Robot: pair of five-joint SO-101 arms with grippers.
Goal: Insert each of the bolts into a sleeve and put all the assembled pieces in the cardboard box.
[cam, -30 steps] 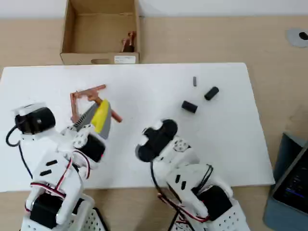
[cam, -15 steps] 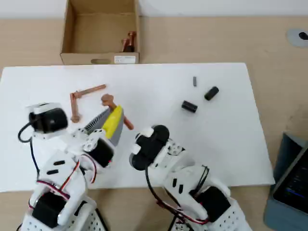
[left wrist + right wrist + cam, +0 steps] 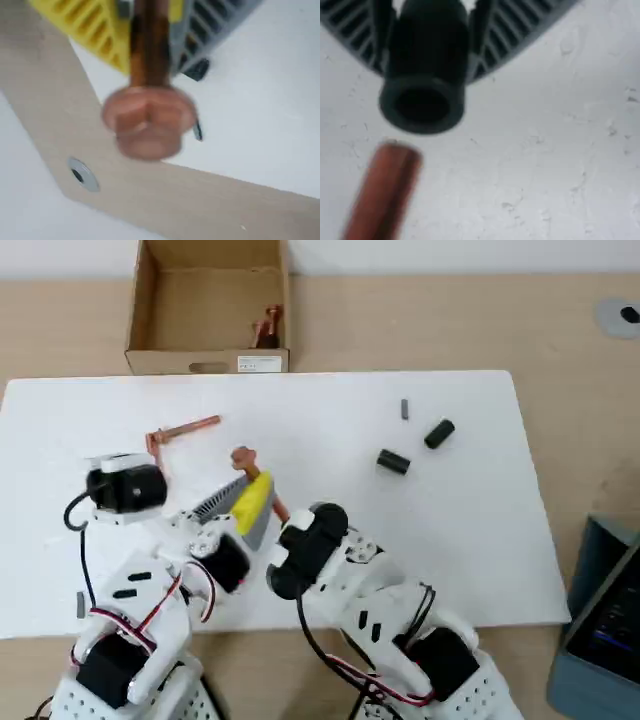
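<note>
My left gripper (image 3: 251, 485) is shut on a copper bolt (image 3: 243, 458), lifted above the white mat (image 3: 470, 540); in the left wrist view the bolt (image 3: 148, 122) sticks out head first between the yellow and grey fingers (image 3: 95, 30). My right gripper (image 3: 427, 60) is shut on a black sleeve (image 3: 424, 95) whose open bore faces the camera. The bolt's shaft end (image 3: 385, 192) hangs close beside the sleeve, apart from it and off its bore. The right arm (image 3: 312, 538) stands just right of the bolt. Two loose bolts (image 3: 186, 430) lie on the mat's left.
The cardboard box (image 3: 150, 300) stands beyond the mat's far edge with copper pieces (image 3: 266, 328) in its right corner. Two black sleeves (image 3: 393, 462) (image 3: 439, 433) and a small dark pin (image 3: 404, 409) lie at the mat's right. A dark device (image 3: 605, 620) sits off the mat's right edge.
My left arm has carried the bolt to the right, away from the loose bolts and toward the right arm. The right arm has shifted slightly left toward it.
</note>
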